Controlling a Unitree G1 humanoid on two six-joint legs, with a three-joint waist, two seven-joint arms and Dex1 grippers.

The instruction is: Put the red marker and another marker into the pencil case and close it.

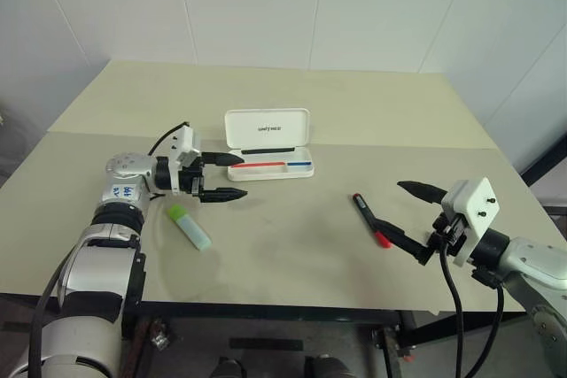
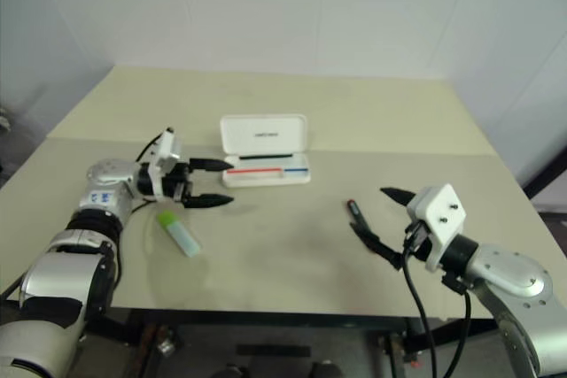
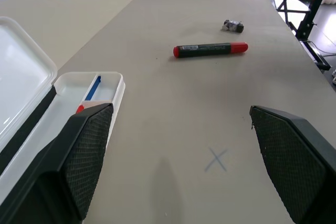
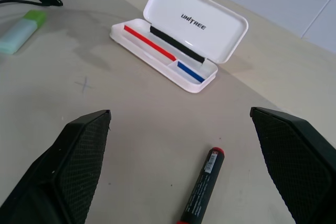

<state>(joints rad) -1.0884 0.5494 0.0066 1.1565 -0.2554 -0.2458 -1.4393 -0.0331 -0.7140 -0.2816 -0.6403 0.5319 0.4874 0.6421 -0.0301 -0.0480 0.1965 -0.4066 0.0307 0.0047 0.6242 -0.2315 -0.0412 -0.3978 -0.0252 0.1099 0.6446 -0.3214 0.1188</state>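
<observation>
Lying open near the middle of the pale beige counter (image 1: 292, 245), the flat white hard-plastic pencil case (image 1: 268, 143) has its hinged lid standing up at the far side, dark lettering on the inner face, and a red and a blue stripe running along the shallow tray. No marker is in the tray.

The left tool (image 1: 232, 176) hovers just in front of the case's left end, pointing across toward the robot's right, its two black fingers spread wide with nothing between them. In the left wrist view one finger (image 3: 86, 150) overlaps the case's near corner, though whether it touches cannot be told.

The stubby marker with a pale mint translucent barrel and bright green cap (image 1: 190, 226) lies on the counter just nearer than the left tool, cap toward the far left, apart from the case.

The short thick marker with a black barrel and red end (image 1: 371, 219) lies to the right of the case and well apart from it, slanted, red end nearer the robot. The right tool (image 1: 407, 214) sits just beside it, fingers wide apart and holding nothing; the lower finger overlaps the marker's red end in the head views, while the right wrist view shows the marker (image 4: 202, 186) lying free between the two fingers.

A faint pencilled cross (image 3: 216, 159) marks the counter between the tools.
</observation>
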